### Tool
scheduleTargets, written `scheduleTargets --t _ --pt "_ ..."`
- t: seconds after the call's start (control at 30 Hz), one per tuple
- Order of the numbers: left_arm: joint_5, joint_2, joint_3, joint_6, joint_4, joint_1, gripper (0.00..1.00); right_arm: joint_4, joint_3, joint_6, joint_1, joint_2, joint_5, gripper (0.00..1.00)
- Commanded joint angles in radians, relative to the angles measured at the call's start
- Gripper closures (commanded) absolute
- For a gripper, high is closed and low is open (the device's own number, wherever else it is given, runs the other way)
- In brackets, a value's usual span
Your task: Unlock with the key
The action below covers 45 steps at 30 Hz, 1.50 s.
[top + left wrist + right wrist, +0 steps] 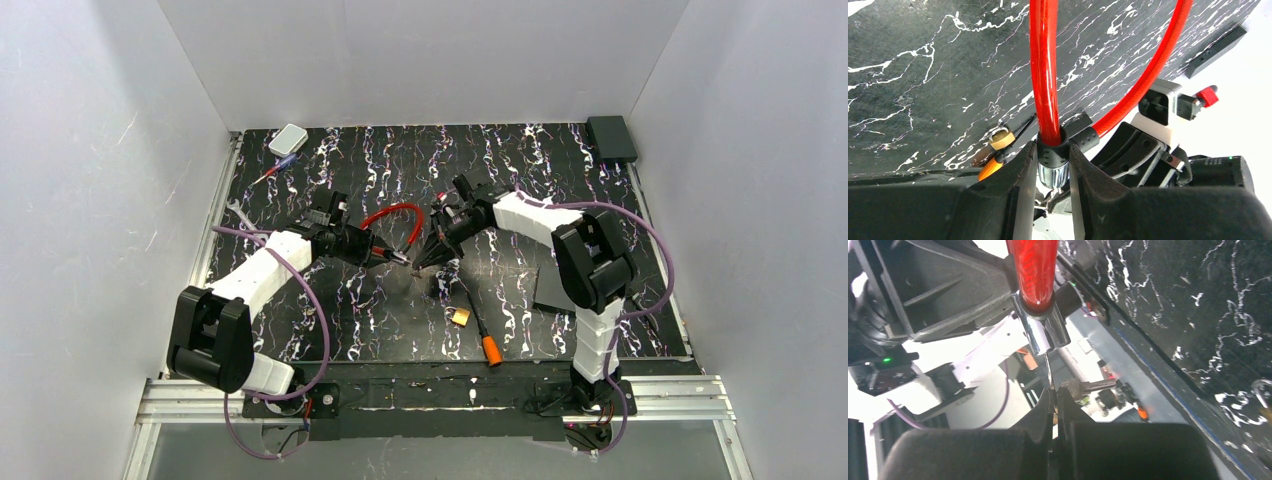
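A red cable lock (pixel 395 215) loops above the dark marbled table. My left gripper (pixel 1053 155) is shut on the lock's black collar, just above the chrome cylinder (pixel 1053 175), and holds it off the table. My right gripper (pixel 1055 392) faces it, shut on the key (pixel 1048 371). The key's thin silvery blade runs edge-on up to the end of the chrome cylinder (pixel 1042 332). How deep it sits I cannot tell. A second key (pixel 1088 386) of the bunch sticks out sideways by the fingertips. In the top view both grippers (pixel 395 258) (pixel 425 255) meet at mid-table.
A small brass padlock (pixel 461 317) and an orange-handled screwdriver (pixel 491 350) lie near the front, below the grippers. A white box (pixel 288 139) and a small screwdriver (pixel 275 170) sit back left. A black box (pixel 611 137) sits back right. A dark sheet (pixel 560 290) lies by the right arm.
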Motion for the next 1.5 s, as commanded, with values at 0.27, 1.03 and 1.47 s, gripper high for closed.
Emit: scheduleTargets --t 0.27,1.03,1.47 --pt "0.38 -0.066 0.052 0.002 0.054 -0.045 1.0 -0.193 0.31 -0.372 0.002 0.092 0.167 0.99" --pt "0.333 -0.083 0.092 0.04 -0.013 -0.046 1.0 -0.086 0.115 -0.163 0.001 0.018 0.169 0.99" --pt "0.176 -0.123 0.137 0.048 -0.169 -0.028 0.2 -0.065 0.094 -0.2 0.001 0.027 0.162 0.99"
